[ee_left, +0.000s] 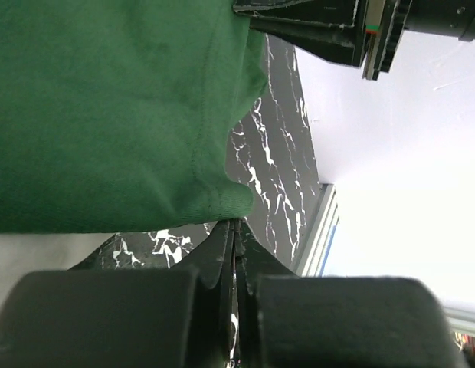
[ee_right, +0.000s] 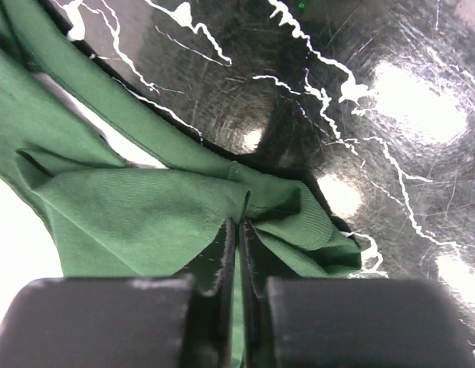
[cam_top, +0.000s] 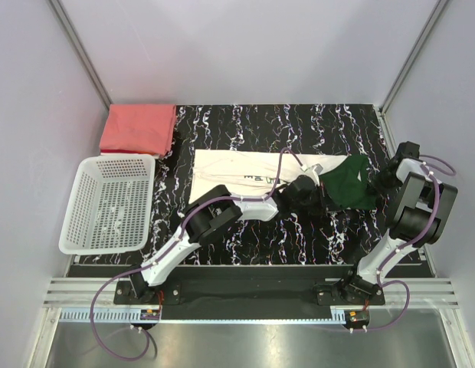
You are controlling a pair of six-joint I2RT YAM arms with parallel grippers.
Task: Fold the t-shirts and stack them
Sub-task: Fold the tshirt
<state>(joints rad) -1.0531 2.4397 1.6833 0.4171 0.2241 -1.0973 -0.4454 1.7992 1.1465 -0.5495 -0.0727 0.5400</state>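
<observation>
The cream-white t-shirt (cam_top: 237,172) lies flat mid-table, with dark lettering and a dark green part (cam_top: 348,184) at its right end. My left gripper (cam_top: 310,193) is at the green part's left edge. In the left wrist view the gripper (ee_left: 236,224) is shut, with the green hem (ee_left: 222,201) at its tips. My right gripper (cam_top: 379,180) is at the green part's right edge. In the right wrist view the gripper (ee_right: 239,222) is shut on bunched green cloth (ee_right: 130,207). The salmon-red t-shirt (cam_top: 138,129) lies folded at the back left.
A white plastic mesh basket (cam_top: 111,203) stands at the left edge of the black marbled table (cam_top: 299,238). Grey walls enclose the back and both sides. The right arm's body (cam_top: 417,203) stands just right of the green part.
</observation>
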